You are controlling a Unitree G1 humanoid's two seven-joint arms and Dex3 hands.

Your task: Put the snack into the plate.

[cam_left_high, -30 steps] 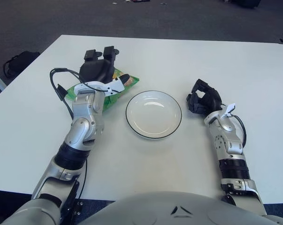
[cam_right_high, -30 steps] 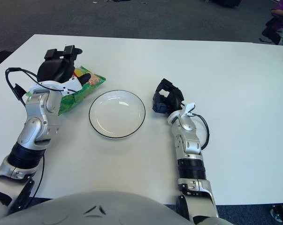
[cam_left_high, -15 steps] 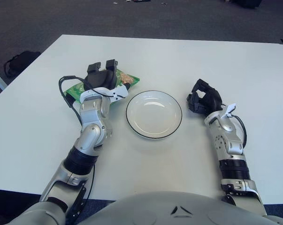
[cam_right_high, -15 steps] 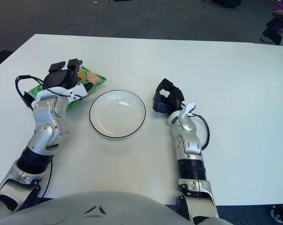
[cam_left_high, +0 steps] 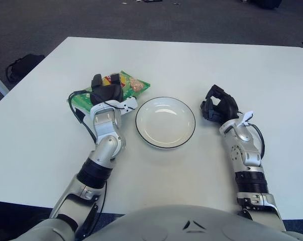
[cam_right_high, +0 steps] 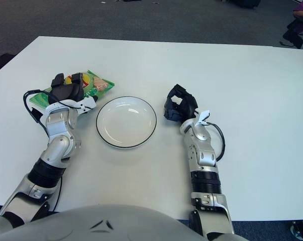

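Fingers of the left hand (cam_left_high: 105,93) clench the crinkly green snack (cam_left_high: 126,84) beside the round plate (cam_left_high: 165,122).

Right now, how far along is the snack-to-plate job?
Early stage. Done: the left robot hand has come down onto the green snack bag, left of the plate. In hand: its fingers are on the bag, which lies on the table; a firm grip isn't clear. Left: lift, carry right, release into the plate. The right robot hand shows right of the plate.

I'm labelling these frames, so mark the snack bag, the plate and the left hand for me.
snack bag (cam_left_high: 135,85), left eye view, its exposed right end.
plate (cam_left_high: 165,142), left eye view, its near rim.
left hand (cam_left_high: 105,93), left eye view, black palm over the bag.
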